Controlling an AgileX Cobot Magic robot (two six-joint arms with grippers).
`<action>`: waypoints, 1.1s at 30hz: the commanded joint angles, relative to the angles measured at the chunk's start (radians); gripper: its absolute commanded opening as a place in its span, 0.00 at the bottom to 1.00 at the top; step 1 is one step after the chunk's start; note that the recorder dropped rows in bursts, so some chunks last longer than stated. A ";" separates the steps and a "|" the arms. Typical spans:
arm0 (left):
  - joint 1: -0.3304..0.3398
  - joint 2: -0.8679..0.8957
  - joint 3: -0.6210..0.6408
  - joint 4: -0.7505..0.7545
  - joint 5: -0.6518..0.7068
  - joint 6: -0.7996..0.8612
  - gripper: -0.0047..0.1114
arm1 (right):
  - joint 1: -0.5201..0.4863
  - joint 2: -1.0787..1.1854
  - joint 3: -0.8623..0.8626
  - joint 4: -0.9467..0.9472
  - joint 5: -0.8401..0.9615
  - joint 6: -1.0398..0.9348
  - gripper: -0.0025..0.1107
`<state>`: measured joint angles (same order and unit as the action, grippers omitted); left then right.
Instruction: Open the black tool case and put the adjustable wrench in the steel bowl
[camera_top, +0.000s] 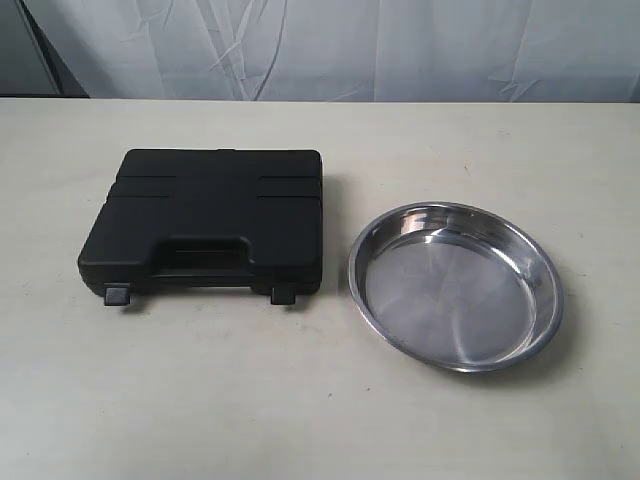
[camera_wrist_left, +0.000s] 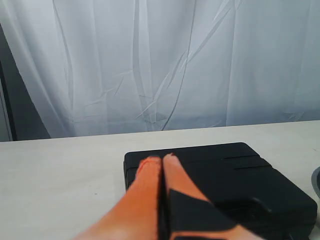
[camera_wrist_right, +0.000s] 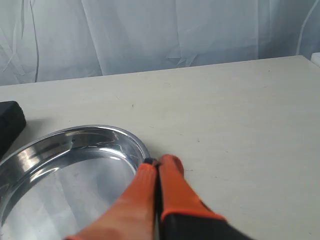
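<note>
Plastic, matte black and moulded, makes up the flat rectangular case (camera_top: 215, 215), which lies closed on the left of the pale table (camera_top: 300, 400) with its handle cutout (camera_top: 205, 250) and two small latches (camera_top: 118, 295) on the near edge. Just right of it, apart, sits the round, shallow, mirror-bright steel bowl (camera_top: 455, 290) with a rolled rim. Both grippers have smooth orange fingers pressed together on nothing, the left gripper (camera_wrist_left: 161, 159) well short of the case and the right gripper (camera_wrist_right: 157, 161) away from the bowl, both high above the table; neither touches.
</note>
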<state>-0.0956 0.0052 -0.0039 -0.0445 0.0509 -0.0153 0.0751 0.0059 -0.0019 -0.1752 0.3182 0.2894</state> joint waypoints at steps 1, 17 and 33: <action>-0.007 -0.005 0.004 0.006 -0.002 -0.001 0.04 | -0.005 -0.006 0.002 -0.006 -0.007 -0.002 0.01; -0.007 -0.005 0.004 0.006 0.000 -0.001 0.04 | -0.005 -0.006 0.002 0.364 -0.440 0.115 0.01; -0.007 -0.005 0.004 0.006 0.000 -0.001 0.04 | -0.005 -0.006 0.001 0.702 -0.519 0.512 0.01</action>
<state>-0.0956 0.0052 -0.0039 -0.0445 0.0509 -0.0153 0.0745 0.0059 -0.0019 0.5138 -0.2015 0.6548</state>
